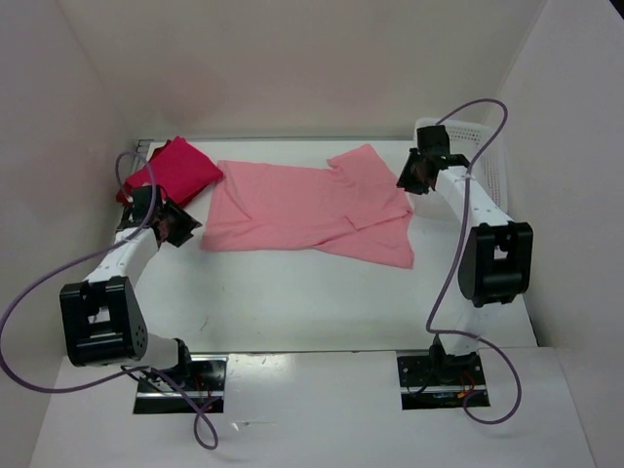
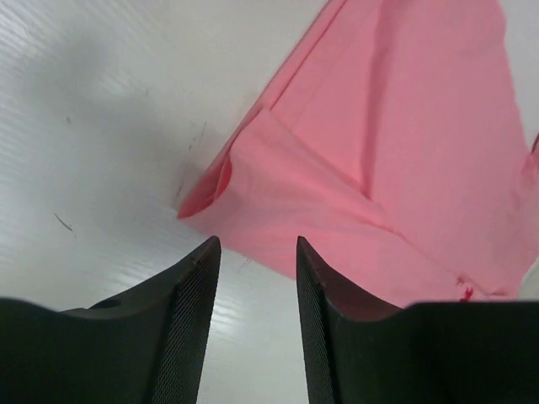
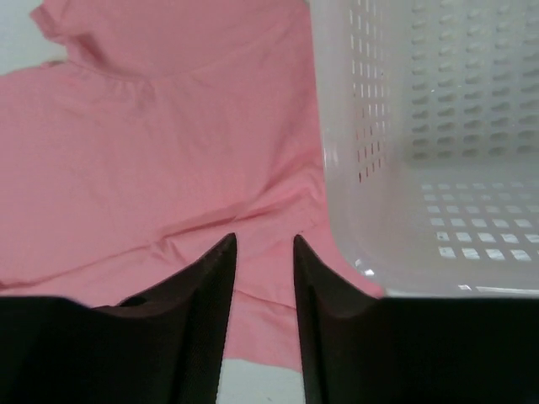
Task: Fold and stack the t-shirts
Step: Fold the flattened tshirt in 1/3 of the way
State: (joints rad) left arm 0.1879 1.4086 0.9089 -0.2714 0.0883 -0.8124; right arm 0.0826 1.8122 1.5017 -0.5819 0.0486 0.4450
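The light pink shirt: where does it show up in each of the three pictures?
Top external: light pink shirt spread flat, centre, upper half.
Left wrist: shirt upper right, one corner ahead of the left claw.
Right wrist: shirt left side, beside the white basket.
Shared landmark: the white table.

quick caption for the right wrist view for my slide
Right claw open over the spread salmon pink t-shirt, with the white perforated basket alongside.

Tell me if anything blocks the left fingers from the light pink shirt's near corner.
Nothing visible does. In the left wrist view, only bare white table lies between the open left fingers and the folded corner of the light salmon pink cloth t-shirt.
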